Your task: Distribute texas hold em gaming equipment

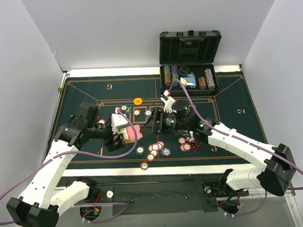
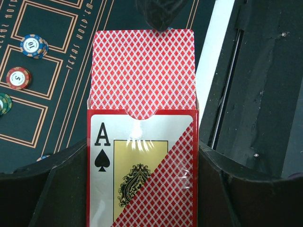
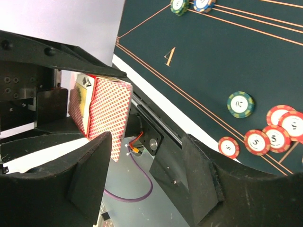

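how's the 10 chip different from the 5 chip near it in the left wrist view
The 10 chip has a blue edge with pale stripes, while the 5 chip has a red edge. The 10 chip lies higher in the view, with the 5 chip below and slightly left of it, not touching. Both are round with white centres and lie flat on the green felt mat.

- Top external is looking down from above and behind, far off, taking in the whole mat (image 1: 80, 94).
- Left wrist is facing the card box (image 2: 142, 165) very close.
- Right wrist is sharing that box, seen sideways.
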`<control>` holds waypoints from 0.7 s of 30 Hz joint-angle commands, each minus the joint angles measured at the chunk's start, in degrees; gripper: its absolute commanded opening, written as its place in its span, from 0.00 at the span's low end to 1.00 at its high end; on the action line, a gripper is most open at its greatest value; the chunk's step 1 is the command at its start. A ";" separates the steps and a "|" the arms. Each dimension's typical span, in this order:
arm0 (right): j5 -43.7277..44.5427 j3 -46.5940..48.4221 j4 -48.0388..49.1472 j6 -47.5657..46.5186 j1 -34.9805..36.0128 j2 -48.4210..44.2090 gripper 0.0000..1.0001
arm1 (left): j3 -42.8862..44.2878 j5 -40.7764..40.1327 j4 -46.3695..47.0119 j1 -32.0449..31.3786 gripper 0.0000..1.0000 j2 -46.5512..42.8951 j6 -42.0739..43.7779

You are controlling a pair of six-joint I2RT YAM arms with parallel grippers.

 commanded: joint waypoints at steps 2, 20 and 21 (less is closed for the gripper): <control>-0.84 3.18 3.63 0.90 1.31 0.30 0.57 | 1.36 2.34 1.45 -0.04 0.00 -1.95 0.86; -1.46 2.83 4.52 1.25 4.65 3.47 0.52 | 2.50 2.42 4.35 -0.13 0.00 -1.60 -1.25; -1.37 2.48 4.43 1.16 4.48 3.29 0.51 | 2.58 2.60 4.52 -0.13 0.00 -1.60 -1.42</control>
